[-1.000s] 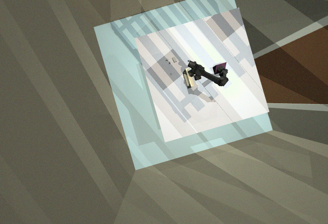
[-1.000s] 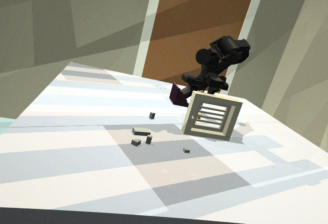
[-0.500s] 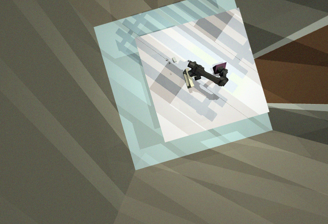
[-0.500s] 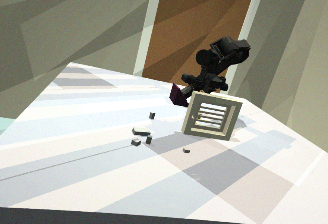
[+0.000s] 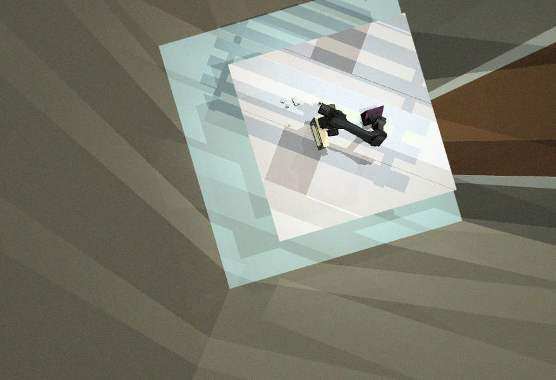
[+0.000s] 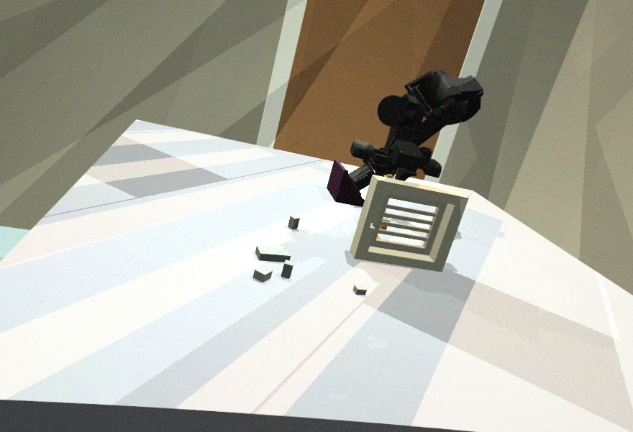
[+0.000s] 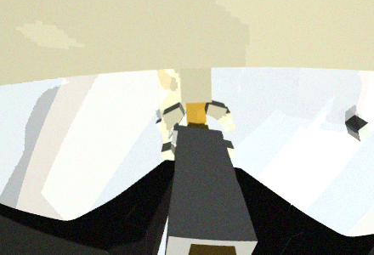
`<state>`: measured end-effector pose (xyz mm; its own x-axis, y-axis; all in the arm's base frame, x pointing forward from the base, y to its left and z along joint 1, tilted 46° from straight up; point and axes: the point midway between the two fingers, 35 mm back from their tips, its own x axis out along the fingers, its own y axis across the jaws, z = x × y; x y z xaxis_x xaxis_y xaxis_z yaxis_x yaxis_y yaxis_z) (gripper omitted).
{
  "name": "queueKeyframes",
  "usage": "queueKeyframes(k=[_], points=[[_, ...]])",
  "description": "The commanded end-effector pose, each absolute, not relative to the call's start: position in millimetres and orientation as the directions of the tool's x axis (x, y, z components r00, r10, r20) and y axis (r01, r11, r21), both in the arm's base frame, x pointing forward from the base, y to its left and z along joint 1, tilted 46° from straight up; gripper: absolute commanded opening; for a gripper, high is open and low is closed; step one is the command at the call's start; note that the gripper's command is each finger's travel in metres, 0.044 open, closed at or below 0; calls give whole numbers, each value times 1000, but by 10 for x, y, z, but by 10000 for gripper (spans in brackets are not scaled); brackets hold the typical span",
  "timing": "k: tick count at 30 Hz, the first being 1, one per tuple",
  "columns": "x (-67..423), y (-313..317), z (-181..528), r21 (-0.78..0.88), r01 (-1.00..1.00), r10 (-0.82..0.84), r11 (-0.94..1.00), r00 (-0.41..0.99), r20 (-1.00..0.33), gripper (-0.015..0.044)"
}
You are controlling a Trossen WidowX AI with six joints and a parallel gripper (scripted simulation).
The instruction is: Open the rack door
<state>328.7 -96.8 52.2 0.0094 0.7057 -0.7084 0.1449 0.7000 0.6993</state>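
Observation:
The cream rack frame (image 5: 323, 136) (image 6: 375, 195) (image 7: 127, 25) stands upright on the table. Its slatted door (image 6: 408, 209) lies in line with the frame, and no swing shows. The handle (image 7: 199, 144), a dark grey bar with orange parts, stands out from the door side facing the arm. My gripper (image 7: 201, 174) is shut on the handle, with one black finger against each side. In the exterior view the fingertips are hidden behind the frame, and in the top view the arm covers them. I cannot tell how far the handle is turned.
Several small grey blocks, such as a long one (image 6: 272, 254), a cube (image 6: 262, 274) and a small one (image 6: 360, 290), lie on the side of the frame away from the arm. Another block (image 6: 293, 223) (image 7: 356, 124) lies beside it. The arm's purple base plate (image 5: 377, 113) (image 6: 339, 185) is behind.

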Motion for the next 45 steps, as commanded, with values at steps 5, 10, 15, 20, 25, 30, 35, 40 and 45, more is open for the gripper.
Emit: queueKeyframes(k=[5,10,15,20,25,30,35,40,45], points=[[3279,-959,514,614,504,708,608,6,-706,16],[3279,-959,514,509,699,708,502,6,-706,16],[3279,-959,514,374,853,708,365,6,-706,16],[3279,-959,514,216,954,708,207,7,-706,16],[3279,-959,514,45,998,708,36,7,-706,16],[3279,-959,514,-129,982,708,-137,7,-706,16],[3279,-959,514,-213,952,708,-221,7,-706,16],[3279,-959,514,-213,952,708,-221,7,-706,16],[3279,-959,514,-213,952,708,-221,7,-706,16]])
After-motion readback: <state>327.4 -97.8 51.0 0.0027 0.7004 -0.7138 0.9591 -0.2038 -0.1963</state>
